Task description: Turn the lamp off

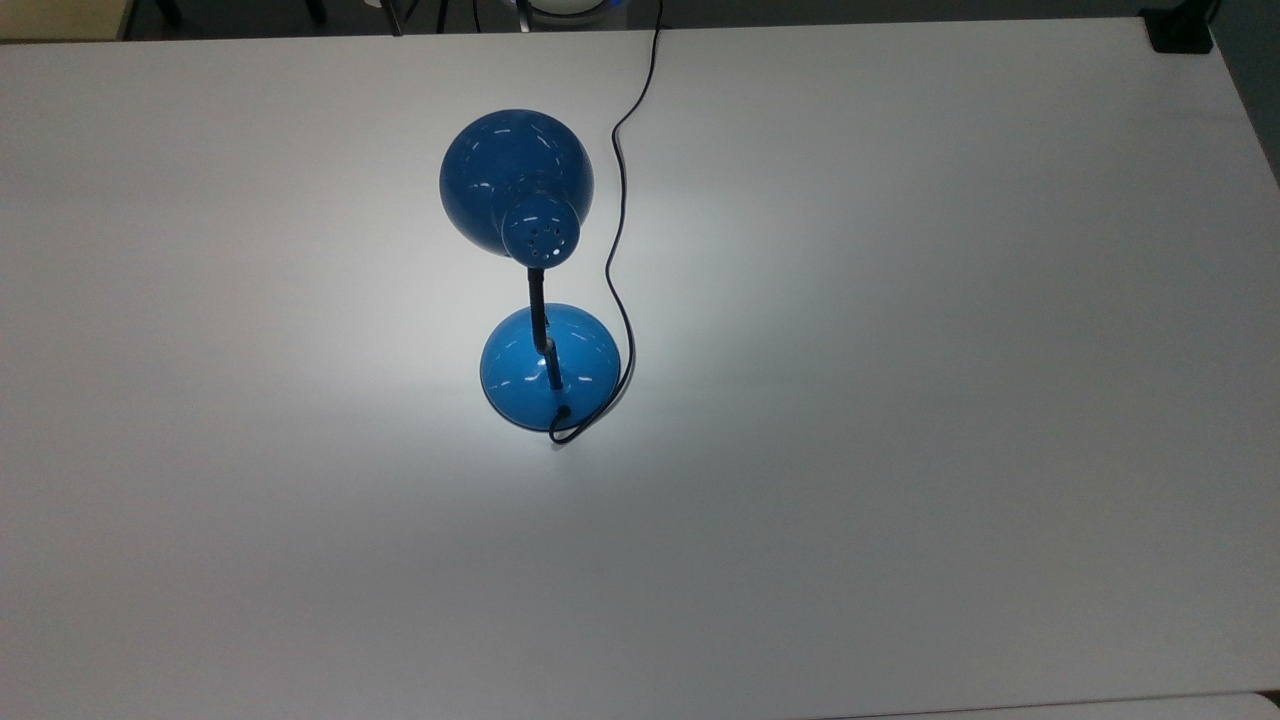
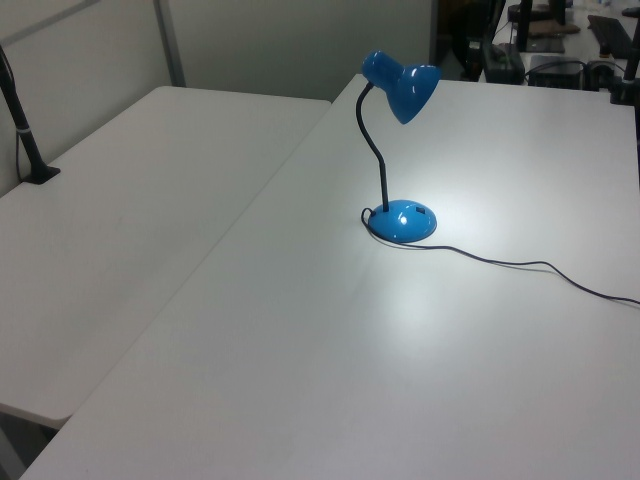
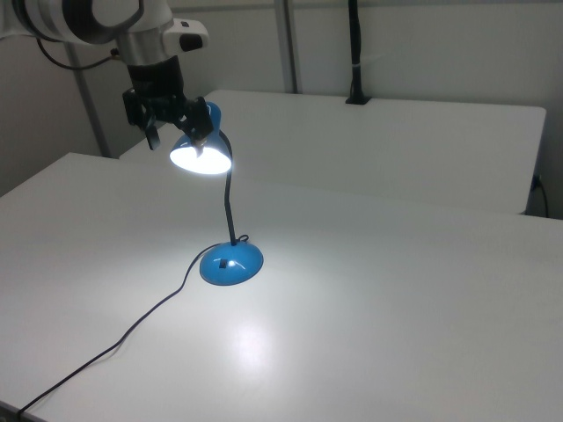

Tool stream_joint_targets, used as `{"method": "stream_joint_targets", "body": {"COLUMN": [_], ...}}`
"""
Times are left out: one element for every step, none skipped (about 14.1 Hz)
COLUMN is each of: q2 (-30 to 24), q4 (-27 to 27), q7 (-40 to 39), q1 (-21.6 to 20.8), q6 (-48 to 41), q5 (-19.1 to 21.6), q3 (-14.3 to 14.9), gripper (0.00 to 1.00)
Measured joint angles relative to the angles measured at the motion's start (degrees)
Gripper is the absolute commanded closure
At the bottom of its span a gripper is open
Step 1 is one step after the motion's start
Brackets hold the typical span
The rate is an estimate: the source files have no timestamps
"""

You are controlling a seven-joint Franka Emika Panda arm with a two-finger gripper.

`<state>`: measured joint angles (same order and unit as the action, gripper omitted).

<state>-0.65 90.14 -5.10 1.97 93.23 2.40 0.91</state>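
No writing, label, brand or number can be read on anything here. The lamp (image 1: 520, 190) is plain glossy blue on shade and base, no maker's mark showing. There is a small dark spot on the base (image 3: 230, 264) in the right view, possibly a switch or a sticker, too small to tell and nothing legible on it. The table (image 1: 900, 400) is bare white with no markings. The arm's white housing (image 3: 97, 18) in the right view carries no lettering I can make out.
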Motion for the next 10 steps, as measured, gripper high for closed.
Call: {"method": "stream_joint_targets", "body": {"q2": [0.0,0.0,0.0,0.0,0.0,0.0,0.0,0.0,0.0,0.0], "q4": [0.0,0.0,0.0,0.0,0.0,0.0,0.0,0.0,0.0,0.1], "q7": [0.0,0.0,0.0,0.0,0.0,0.0,0.0,0.0,-0.6,-2.9], "q1": [0.0,0.0,0.0,0.0,0.0,-0.1,-0.1,-0.1,-0.1,0.0], "q6": [0.0,0.0,0.0,0.0,0.0,0.0,0.0,0.0,-0.2,-0.7], "q5": [0.0,0.0,0.0,0.0,0.0,0.0,0.0,0.0,0.0,0.0], "q3": [0.0,0.0,-0.1,-0.1,-0.1,-0.2,-0.2,-0.2,-0.2,-0.2], "gripper": [0.00,0.00,0.00,0.00,0.00,0.00,0.00,0.00,0.00,0.00]}}
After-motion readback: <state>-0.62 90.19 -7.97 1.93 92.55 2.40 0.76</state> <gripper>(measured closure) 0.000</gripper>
